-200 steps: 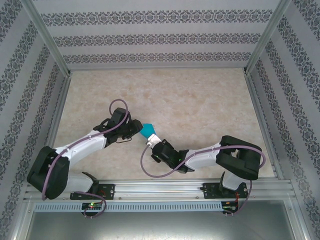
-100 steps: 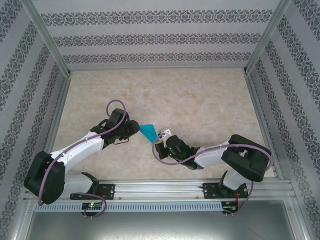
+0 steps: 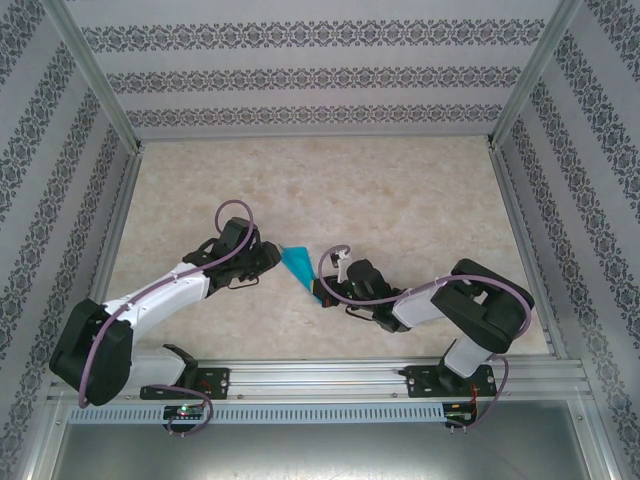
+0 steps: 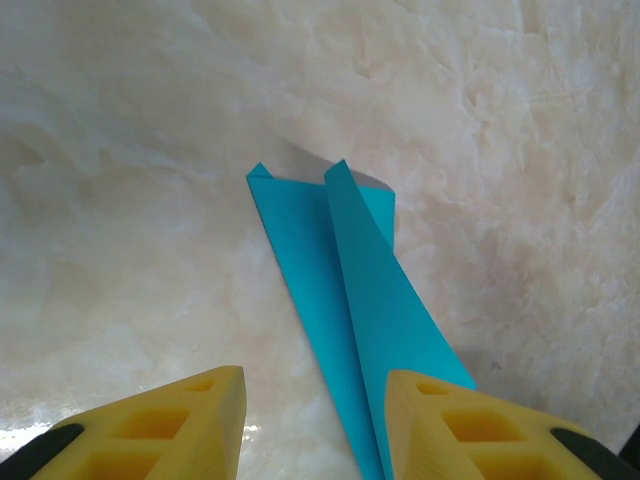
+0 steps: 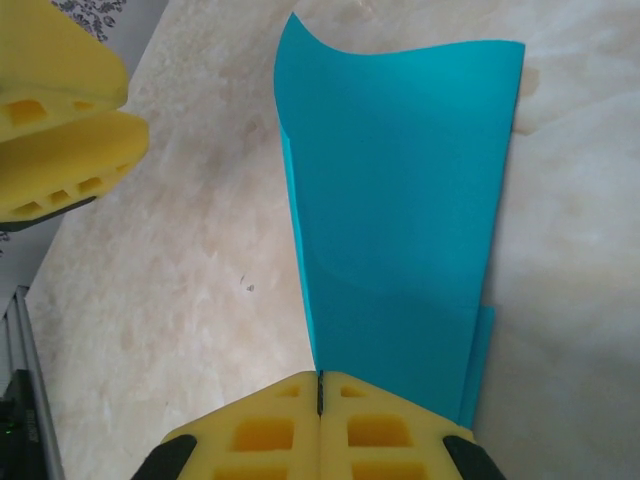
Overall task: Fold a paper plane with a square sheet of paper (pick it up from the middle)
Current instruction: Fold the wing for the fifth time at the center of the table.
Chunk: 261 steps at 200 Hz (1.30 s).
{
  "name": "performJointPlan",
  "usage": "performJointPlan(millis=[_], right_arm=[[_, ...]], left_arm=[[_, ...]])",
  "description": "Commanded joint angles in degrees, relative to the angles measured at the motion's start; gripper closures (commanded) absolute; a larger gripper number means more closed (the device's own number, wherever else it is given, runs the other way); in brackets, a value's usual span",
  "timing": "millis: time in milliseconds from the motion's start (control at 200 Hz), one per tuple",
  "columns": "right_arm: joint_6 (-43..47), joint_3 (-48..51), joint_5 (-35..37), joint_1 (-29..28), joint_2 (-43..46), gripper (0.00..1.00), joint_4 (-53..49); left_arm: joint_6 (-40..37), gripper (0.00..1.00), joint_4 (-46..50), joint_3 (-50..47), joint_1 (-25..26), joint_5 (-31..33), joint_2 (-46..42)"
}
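Observation:
The teal-blue sheet of paper lies mid-table, folded into a slim, pointed, layered shape, one flap standing up from the table. In the left wrist view the paper widens toward my left gripper. That gripper is open, and the paper runs between its fingers and under the right one. My left gripper sits at the paper's left end. My right gripper is at its lower-right end. In the right wrist view the right gripper is shut, and the folded edge of the paper runs into the seam between its fingers.
The tabletop is pale and marbled, boxed in by patterned walls and metal posts. A metal rail with both arm bases runs along the near edge. The left gripper's yellow fingers show at the upper left of the right wrist view.
My right gripper has turned. The paper looks narrower than before. The left arm has barely moved.

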<state>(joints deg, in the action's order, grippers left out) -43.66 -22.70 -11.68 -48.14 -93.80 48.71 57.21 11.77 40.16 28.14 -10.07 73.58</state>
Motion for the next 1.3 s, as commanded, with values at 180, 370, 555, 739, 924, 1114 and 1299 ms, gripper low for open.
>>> performJointPlan(millis=[180, 370, 555, 739, 924, 1114, 1299], right_arm=[[6.3, -0.5, 2.5, -1.6, 2.3, 1.00, -4.5], [15.9, -2.6, 10.1, -6.1, 3.6, 1.00, -10.3], [21.4, -4.5, 15.5, -9.2, 4.1, 1.00, -13.9], [22.3, -4.6, 16.2, -9.9, 3.7, 1.00, -13.1], [24.2, -4.7, 18.1, -11.2, 3.4, 1.00, -13.2], [26.9, -4.6, 20.3, -12.5, 3.8, 1.00, -13.2], [30.4, -4.9, 22.3, -13.9, 4.2, 1.00, -15.1]], left_arm=[[2.0, 0.35, -2.2, 5.2, 0.4, -6.1, 6.6], [5.0, 0.32, 2.7, 10.9, 0.3, -8.0, 14.1], [7.3, 0.32, 5.0, 11.1, 0.4, -8.1, 16.4], [9.8, 0.34, 4.2, 8.6, 0.5, -7.3, 15.3], [9.2, 0.52, 4.3, 10.7, 0.4, -9.4, 18.1], [8.8, 0.67, 4.8, 10.6, 0.5, -9.4, 18.5], [8.6, 0.85, 5.3, 10.6, 0.4, -9.1, 18.3]])
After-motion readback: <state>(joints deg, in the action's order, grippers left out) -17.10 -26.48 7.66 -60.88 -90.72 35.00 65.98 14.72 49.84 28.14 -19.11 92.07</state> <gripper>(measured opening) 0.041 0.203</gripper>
